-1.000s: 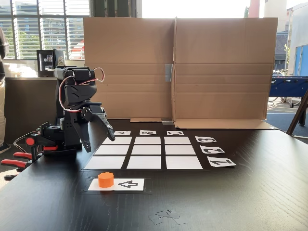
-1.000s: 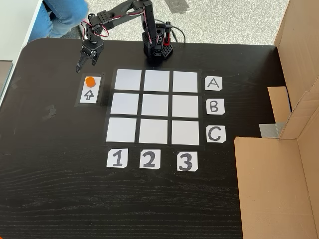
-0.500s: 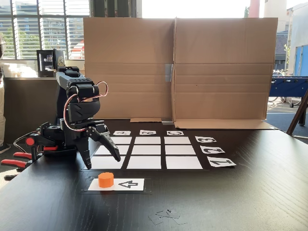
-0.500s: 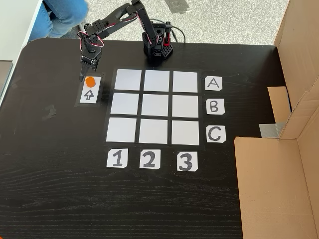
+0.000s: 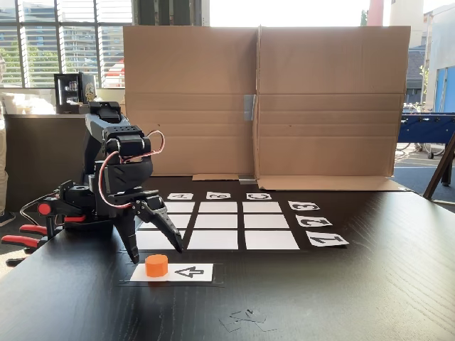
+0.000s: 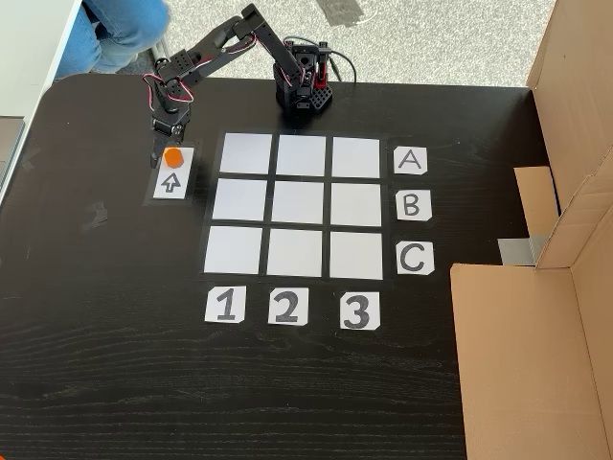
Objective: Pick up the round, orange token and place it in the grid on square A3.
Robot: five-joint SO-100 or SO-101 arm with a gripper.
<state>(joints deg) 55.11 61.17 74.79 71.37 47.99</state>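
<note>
The orange token (image 5: 156, 265) (image 6: 173, 156) rests on the end of a white arrow card (image 5: 186, 271) (image 6: 172, 181), beside the grid (image 5: 217, 222) (image 6: 300, 204). My gripper (image 5: 156, 254) (image 6: 165, 151) hangs open right over the token, one finger low at its left and the other up at its right in the front fixed view. Nothing is between the jaws. Square A3 (image 5: 182, 207) (image 6: 356, 156) is a bare white cell: the back left corner in the front fixed view, the top right corner in the view from above.
Letter cards (image 6: 410, 161) and number cards (image 6: 226, 306) edge the grid. A cardboard wall (image 5: 256, 99) (image 6: 536, 335) stands along one table side. The arm base (image 6: 304, 91) is clamped with red clamps (image 5: 21, 238). A person's legs (image 6: 120, 24) show beyond the table.
The gripper has come down and forward from above the table just behind the arrow card to just over the token. It stays open. The token has not moved.
</note>
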